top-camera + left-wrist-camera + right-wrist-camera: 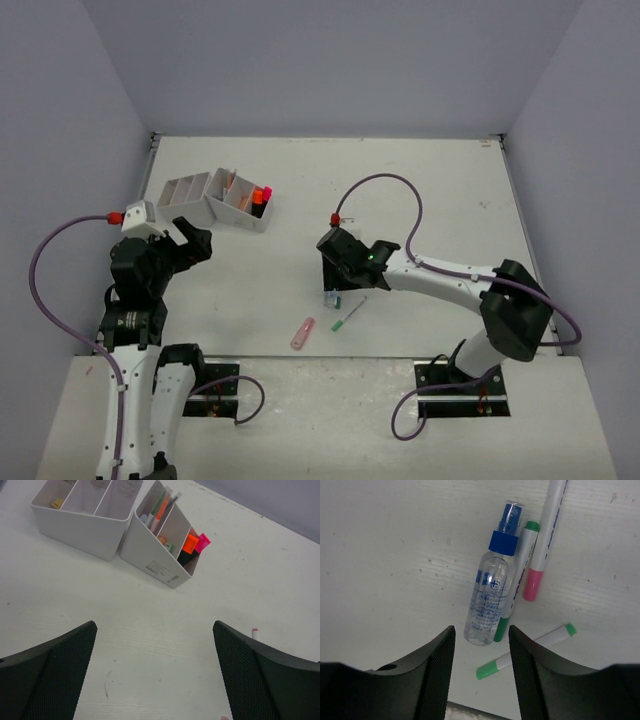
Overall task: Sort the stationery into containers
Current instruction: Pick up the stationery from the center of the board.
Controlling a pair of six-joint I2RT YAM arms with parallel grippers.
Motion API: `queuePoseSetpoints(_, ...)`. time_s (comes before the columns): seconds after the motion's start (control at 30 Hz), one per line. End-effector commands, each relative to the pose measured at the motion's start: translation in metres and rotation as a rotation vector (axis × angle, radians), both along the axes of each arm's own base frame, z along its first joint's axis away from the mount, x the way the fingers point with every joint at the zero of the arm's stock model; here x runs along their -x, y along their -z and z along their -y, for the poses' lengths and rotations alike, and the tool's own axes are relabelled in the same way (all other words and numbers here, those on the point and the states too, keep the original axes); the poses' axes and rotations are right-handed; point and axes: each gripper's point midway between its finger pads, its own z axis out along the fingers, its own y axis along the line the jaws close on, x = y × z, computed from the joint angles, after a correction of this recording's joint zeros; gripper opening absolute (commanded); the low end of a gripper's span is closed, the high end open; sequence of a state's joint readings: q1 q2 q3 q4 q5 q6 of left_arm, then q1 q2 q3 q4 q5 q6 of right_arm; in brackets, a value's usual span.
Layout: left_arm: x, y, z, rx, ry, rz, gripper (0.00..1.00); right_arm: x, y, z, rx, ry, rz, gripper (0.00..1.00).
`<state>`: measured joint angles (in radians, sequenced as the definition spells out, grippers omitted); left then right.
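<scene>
Right gripper hangs low over the counter with its jaws partly spread and nothing between them. The gap looks only a little wider than the bottle just ahead of it.

The clear, blue-capped bottle lies on its side at the centre of the right wrist view, cap toward the top of the frame and base nearest the fingertips. A green-capped marker lies against its right-hand side, apparently touching. A pink-tipped pen lies just beyond that, and a short green marker sits lower right.

The step in hand seems to be taking the bottle. Spreading the jaws somewhat wider first would help, then closing across the clear body rather than the cap. The right-of-frame finger has almost no room beside the marker, so it may pinch both. The round body could also roll or slip.

Left gripper waits wide open and empty below the organiser, which stands in the upper left of its view.
</scene>
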<state>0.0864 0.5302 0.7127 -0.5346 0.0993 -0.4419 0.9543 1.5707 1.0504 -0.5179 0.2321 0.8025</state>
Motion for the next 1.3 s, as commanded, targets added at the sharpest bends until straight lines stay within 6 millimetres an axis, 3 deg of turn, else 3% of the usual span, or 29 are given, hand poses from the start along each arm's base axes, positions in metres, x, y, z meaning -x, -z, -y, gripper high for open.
queuePoseSetpoints(0.0, -0.003, -0.009, 0.002, -0.021, 0.011, 0.062, 1.00, -0.012, 0.001, -0.017, 0.006, 0.061, 0.027, 0.47)
queuePoseSetpoints(0.8, 0.002, -0.014, 0.013, -0.021, 0.054, 0.090, 1.00, -0.022, 0.042, -0.019, 0.120, 0.112, 0.004, 0.34)
queuePoseSetpoints(1.27, 0.004, -0.018, 0.012, -0.023, 0.051, 0.105, 1.00, -0.019, 0.065, -0.027, 0.144, 0.074, -0.038, 0.34)
